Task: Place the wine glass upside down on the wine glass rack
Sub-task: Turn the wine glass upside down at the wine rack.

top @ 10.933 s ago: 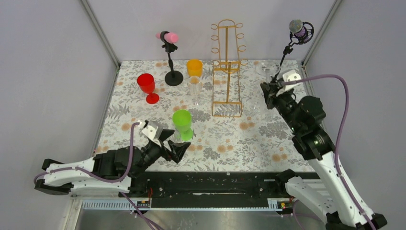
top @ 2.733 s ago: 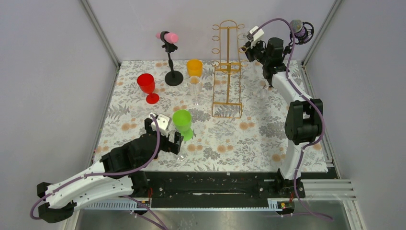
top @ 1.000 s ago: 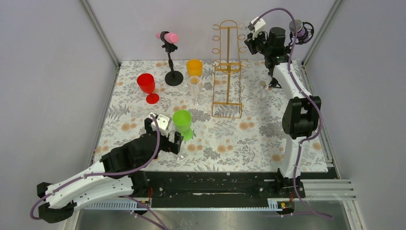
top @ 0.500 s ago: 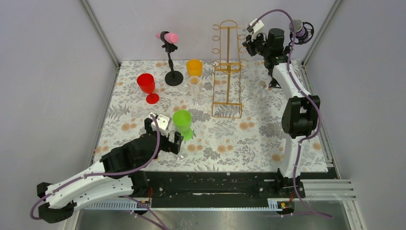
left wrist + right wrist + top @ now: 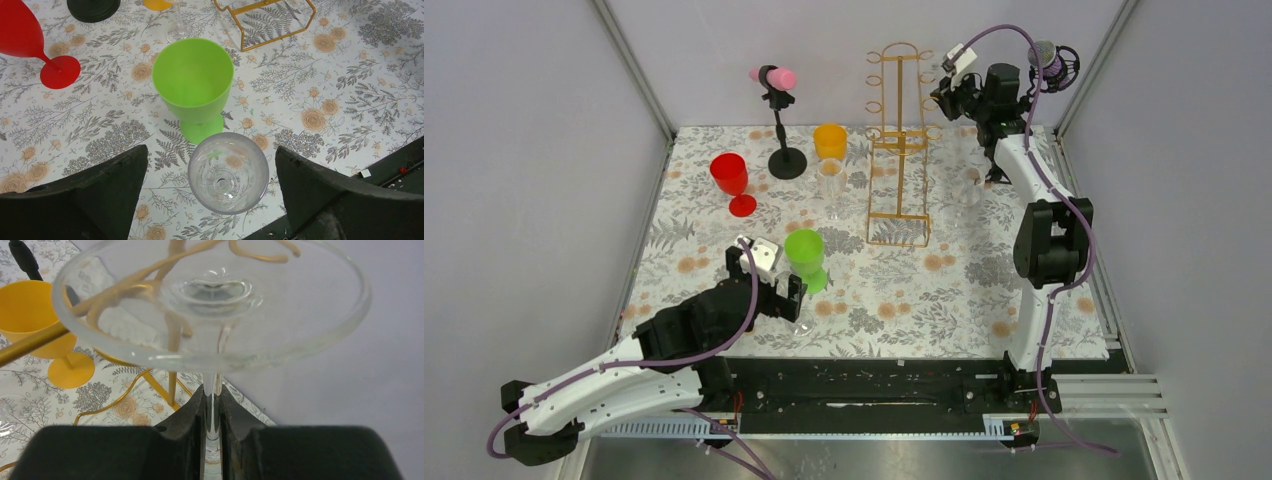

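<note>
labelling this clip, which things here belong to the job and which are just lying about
Job: wine glass in the right gripper, wine glass rack.
Lying about: green goblet, red goblet, orange goblet, clear glass beside the green one, pink microphone stand.

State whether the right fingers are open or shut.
Shut: in the right wrist view, the right fingers press both sides of the wine glass stem, with no gap.

L gripper (image 5: 210,165) wide (R (image 5: 212,407) prob. pinched)
</note>
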`<state>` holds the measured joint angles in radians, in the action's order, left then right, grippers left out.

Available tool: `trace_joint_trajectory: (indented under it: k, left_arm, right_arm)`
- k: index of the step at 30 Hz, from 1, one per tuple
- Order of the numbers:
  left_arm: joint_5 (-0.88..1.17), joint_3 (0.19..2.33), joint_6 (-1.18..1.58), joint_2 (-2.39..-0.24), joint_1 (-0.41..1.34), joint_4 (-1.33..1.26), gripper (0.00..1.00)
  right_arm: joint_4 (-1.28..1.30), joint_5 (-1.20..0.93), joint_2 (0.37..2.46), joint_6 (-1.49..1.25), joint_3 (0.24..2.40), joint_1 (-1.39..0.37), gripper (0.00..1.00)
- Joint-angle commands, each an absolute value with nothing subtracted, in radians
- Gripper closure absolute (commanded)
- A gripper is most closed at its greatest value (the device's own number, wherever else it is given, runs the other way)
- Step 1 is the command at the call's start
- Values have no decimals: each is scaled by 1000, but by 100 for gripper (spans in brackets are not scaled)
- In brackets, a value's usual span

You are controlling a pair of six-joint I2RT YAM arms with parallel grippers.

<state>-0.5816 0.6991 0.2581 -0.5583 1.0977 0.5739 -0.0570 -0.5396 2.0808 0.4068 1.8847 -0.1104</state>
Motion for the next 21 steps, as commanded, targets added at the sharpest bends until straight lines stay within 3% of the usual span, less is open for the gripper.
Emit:
trace_joint_trajectory:
  k: [1,21]
  left_arm:
    - [-574,741,244,-551,1092,538,1]
    - [-576,741,244,-551,1092,537,1]
  right_arm:
    - [-130,-592,2029,422,1906,-115,100]
    - [-228,-590,1989,414,1821,-114,100]
